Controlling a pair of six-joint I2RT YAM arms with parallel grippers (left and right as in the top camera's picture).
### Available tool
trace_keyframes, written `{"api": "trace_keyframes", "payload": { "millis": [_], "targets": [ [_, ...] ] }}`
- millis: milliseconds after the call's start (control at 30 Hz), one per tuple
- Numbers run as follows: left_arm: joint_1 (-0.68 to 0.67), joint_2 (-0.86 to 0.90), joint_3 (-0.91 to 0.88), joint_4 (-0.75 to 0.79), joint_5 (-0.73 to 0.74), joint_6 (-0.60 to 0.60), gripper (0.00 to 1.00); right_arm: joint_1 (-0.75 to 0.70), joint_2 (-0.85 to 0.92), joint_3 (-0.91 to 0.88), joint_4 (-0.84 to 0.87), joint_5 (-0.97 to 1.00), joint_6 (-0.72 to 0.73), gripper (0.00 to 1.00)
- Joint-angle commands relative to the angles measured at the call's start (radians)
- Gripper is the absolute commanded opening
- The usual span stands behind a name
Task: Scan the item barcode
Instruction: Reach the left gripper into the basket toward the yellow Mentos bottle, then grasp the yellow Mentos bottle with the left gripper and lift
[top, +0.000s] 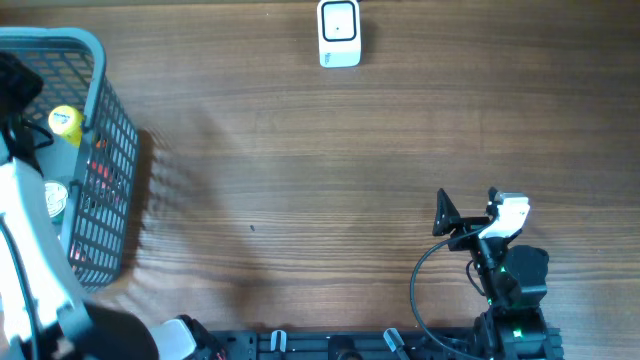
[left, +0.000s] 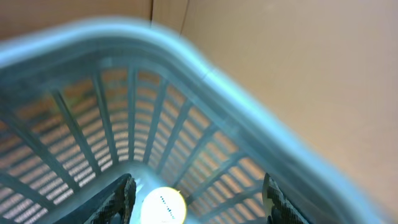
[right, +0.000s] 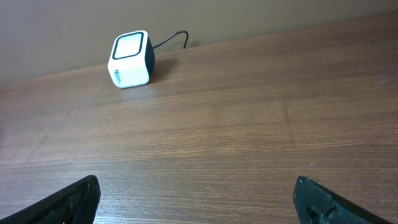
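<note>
Two arms, yet only the left is near: the yellow-capped bottle (left: 163, 206) stands upright in the basket (left: 186, 50) below the left gripper (left: 199, 200), fingers parted well above its cap, while the right gripper (right: 199, 205) gapes wide, facing the far scanner (right: 130, 59).

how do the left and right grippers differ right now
The left gripper is over the grey basket, above a yellow-capped item; the right gripper is over the wooden table. The right gripper faces the barcode scanner; the left gripper faces basket mesh. Both are open and hold nothing.
</note>
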Motion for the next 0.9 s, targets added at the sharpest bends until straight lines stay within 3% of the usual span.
{"api": "trace_keyframes", "payload": {
  "millis": [0, 167, 200, 233, 633, 867],
  "targets": [
    [-0.011, -0.133, 0.012, -0.003, 0.007, -0.021, 0.59, -0.004, 0.005, -0.001, 0.008, -0.002, 0.011, 1.00],
    [-0.008, -0.162, 0.012, -0.052, -0.081, -0.020, 0.71, -0.004, 0.005, -0.001, 0.011, -0.002, 0.013, 1.00],
    [-0.008, -0.144, 0.012, -0.065, -0.092, -0.020, 0.91, -0.004, 0.005, -0.001, 0.010, -0.002, 0.014, 1.00],
    [-0.008, -0.114, 0.012, -0.072, -0.104, -0.020, 1.00, -0.004, 0.005, -0.001, 0.010, -0.002, 0.014, 1.00],
    [-0.009, 0.391, 0.012, -0.124, -0.097, -0.017, 1.00, -0.004, 0.005, -0.001, -0.001, -0.002, 0.013, 1.00],
    [-0.011, 0.498, 0.012, -0.063, -0.090, -0.017, 1.00, -0.004, 0.005, -0.001, -0.001, -0.002, 0.014, 1.00]
  ]
}}
